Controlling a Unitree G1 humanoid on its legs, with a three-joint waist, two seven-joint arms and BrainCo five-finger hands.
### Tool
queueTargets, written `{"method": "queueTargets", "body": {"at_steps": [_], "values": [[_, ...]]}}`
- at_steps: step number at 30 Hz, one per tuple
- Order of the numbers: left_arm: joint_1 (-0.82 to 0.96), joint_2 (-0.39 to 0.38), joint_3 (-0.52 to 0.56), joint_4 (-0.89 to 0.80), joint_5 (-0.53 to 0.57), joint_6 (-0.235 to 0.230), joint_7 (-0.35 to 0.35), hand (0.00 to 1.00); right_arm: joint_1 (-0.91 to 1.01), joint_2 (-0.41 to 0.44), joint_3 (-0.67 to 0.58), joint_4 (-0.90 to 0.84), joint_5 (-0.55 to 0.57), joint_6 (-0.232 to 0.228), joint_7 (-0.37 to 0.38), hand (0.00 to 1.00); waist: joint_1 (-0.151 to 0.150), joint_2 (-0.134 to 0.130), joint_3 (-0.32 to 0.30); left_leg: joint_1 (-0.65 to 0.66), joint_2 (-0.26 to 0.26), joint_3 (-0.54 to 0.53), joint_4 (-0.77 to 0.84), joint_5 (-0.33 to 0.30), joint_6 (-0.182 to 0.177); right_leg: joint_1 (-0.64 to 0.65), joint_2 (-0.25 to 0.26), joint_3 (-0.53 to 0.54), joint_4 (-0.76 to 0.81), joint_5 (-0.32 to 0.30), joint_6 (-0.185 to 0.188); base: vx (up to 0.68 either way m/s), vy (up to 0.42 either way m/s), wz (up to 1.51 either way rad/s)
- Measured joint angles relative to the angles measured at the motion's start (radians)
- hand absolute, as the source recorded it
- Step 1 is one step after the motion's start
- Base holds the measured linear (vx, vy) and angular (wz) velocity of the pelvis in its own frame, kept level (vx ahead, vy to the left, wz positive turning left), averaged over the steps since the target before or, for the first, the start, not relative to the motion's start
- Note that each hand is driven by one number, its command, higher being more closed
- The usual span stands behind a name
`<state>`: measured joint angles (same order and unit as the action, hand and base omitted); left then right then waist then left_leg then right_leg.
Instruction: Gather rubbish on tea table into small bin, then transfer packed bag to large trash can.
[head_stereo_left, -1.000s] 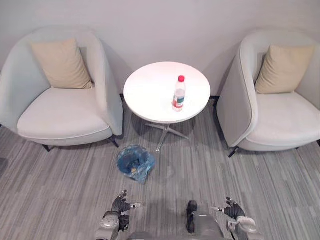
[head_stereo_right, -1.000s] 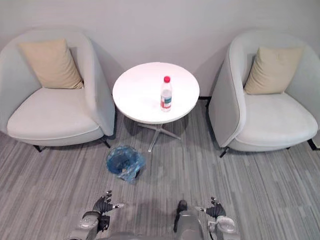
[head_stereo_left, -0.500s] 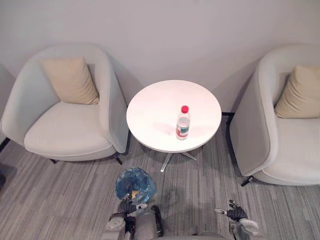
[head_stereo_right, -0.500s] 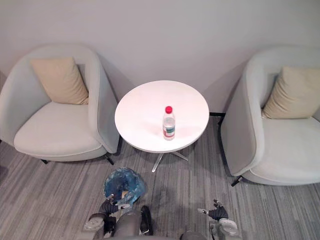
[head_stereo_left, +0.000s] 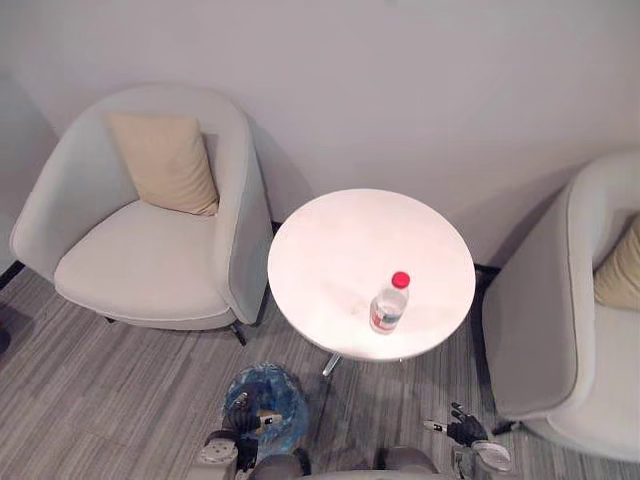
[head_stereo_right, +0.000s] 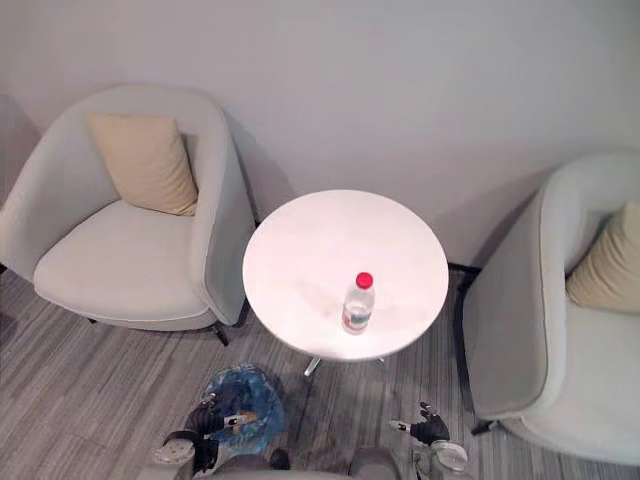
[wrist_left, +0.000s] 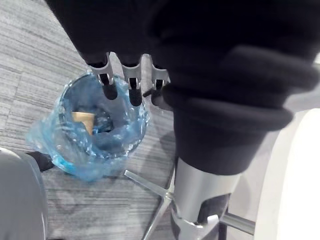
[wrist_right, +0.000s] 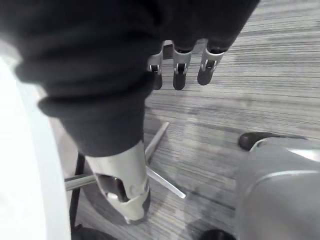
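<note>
A clear plastic bottle (head_stereo_left: 388, 304) with a red cap stands upright on the round white tea table (head_stereo_left: 330, 250), near its front right edge. On the floor in front of the table's left side sits the small bin (head_stereo_left: 266, 405), lined with a blue bag (wrist_left: 75, 150); a tan scrap (wrist_left: 83, 120) lies inside. My left hand (head_stereo_left: 238, 432) hangs low just in front of the bin, its fingers (wrist_left: 131, 85) relaxed and holding nothing. Off to the right my right hand (head_stereo_left: 462, 432) is also low over the floor, its fingers (wrist_right: 180, 70) open and holding nothing.
A pale armchair (head_stereo_left: 150, 260) with a beige cushion (head_stereo_left: 165, 160) stands left of the table, another armchair (head_stereo_left: 570, 340) right of it. A wall runs behind. The table's metal foot (wrist_right: 160, 170) spreads over grey striped carpet (head_stereo_left: 80, 390).
The whole picture has shifted: the camera has come closer to the table and turned left. Both hands stay low, open and holding nothing; the left one now shows right in front of the bin.
</note>
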<state>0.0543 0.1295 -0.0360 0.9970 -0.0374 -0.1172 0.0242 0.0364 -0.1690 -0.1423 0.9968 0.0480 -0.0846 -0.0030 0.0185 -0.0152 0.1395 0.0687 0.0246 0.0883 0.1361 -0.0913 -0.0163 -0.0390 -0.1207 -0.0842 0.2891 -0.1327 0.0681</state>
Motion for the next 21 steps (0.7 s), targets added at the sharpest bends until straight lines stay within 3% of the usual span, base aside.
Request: {"method": "queueTargets", "body": {"at_steps": [4, 10, 21], "values": [[0.02, -0.013, 0.007, 0.007, 0.0, 0.0, 0.0, 0.0, -0.009, 0.0, 0.003, -0.05, 0.001, -0.02, -0.003, 0.0, -0.003, 0.039, -0.018, 0.012, 0.049, -0.009, -0.053, 0.012, -0.03, 0.058, 0.059, -0.024, -0.129, 0.051, -0.025, 0.13, -0.14, 0.01], [0.027, -0.017, 0.006, 0.007, 0.0, -0.001, 0.0, 0.0, 0.018, -0.001, 0.008, -0.143, 0.003, -0.027, -0.016, 0.0, -0.004, 0.025, -0.018, 0.052, 0.06, -0.022, -0.088, 0.023, -0.045, 0.124, 0.076, -0.035, -0.209, 0.085, -0.029, 0.0, -0.036, 0.03], [0.027, -0.017, -0.003, 0.004, 0.0, -0.003, 0.001, 0.0, 0.026, 0.004, 0.116, -0.32, 0.022, -0.049, -0.016, 0.0, -0.003, 0.017, -0.019, 0.05, 0.032, -0.048, -0.141, 0.074, -0.031, 0.15, 0.062, -0.053, -0.296, 0.149, -0.016, -0.07, 0.009, 0.07]]}}
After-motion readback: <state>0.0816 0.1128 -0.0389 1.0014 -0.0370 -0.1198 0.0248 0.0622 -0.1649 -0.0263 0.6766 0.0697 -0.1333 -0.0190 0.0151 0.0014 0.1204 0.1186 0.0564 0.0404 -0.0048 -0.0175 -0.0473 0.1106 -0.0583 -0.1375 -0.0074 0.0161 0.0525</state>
